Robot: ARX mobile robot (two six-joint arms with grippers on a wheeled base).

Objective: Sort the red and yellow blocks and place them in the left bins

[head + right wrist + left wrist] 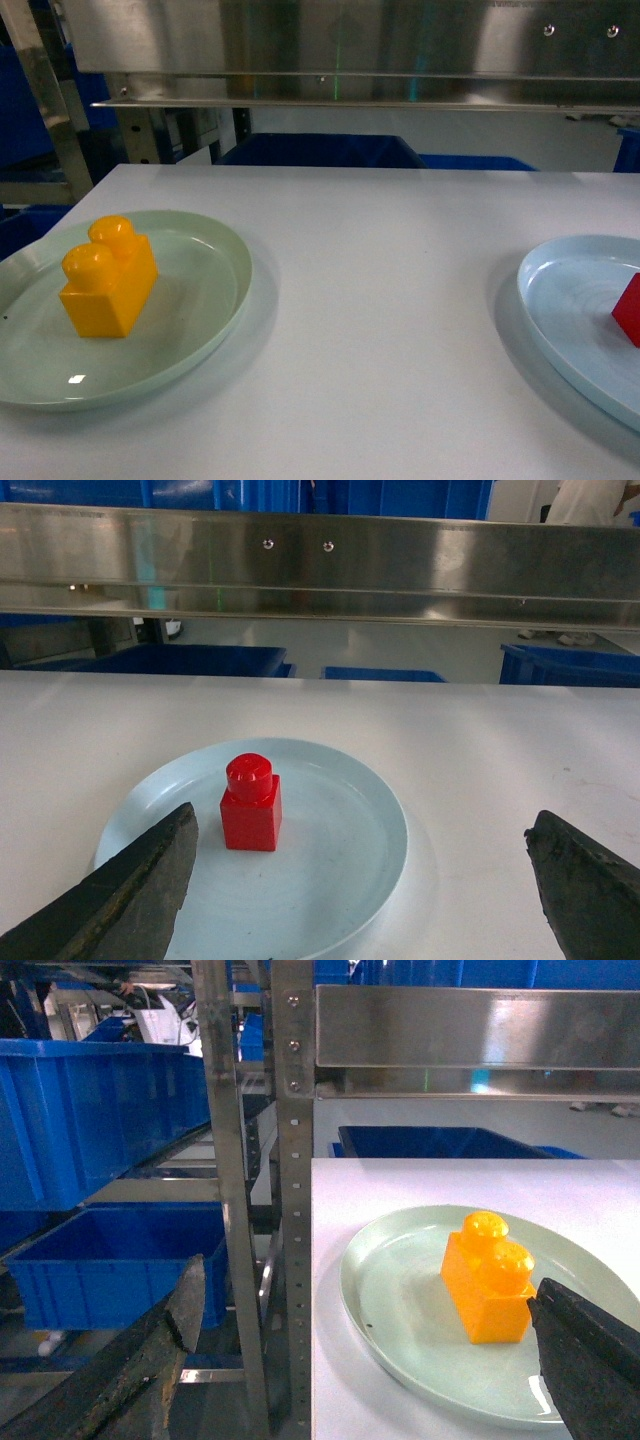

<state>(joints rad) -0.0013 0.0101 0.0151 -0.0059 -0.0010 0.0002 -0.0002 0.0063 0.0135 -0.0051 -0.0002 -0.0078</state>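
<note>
1. Nearest the left wrist camera, the left gripper (370, 1345) stands with its jaws wide apart and nothing between them: one dark finger (150, 1355) hangs off the table's left edge, the other sits low at the right over the plate rim.
2. Just past it, the yellow block (488, 1278) rests upright on a pale green plate (385, 1310), its two round studs on top. In the head view the same block (106, 277) sits left of centre on that plate (200, 330).
3. The right gripper (365, 880) is likewise spread wide and empty, its worn fingertips (140, 880) at the bottom corners of its own view.
4. Between and beyond those fingers, the red block (250, 802) stands upright on a light blue plate (340, 850), with a single stud on top. The head view catches only a red corner (629, 310) at the right edge.
5. Both plates lie well apart on the white table (380, 300).
6. Farther back, a steel rail (320, 565) crosses above the table's far edge.
7. Left of the table, blue bins (95, 1110) sit on a metal rack (232, 1180); whether they hold anything is probably not visible from here.
</note>
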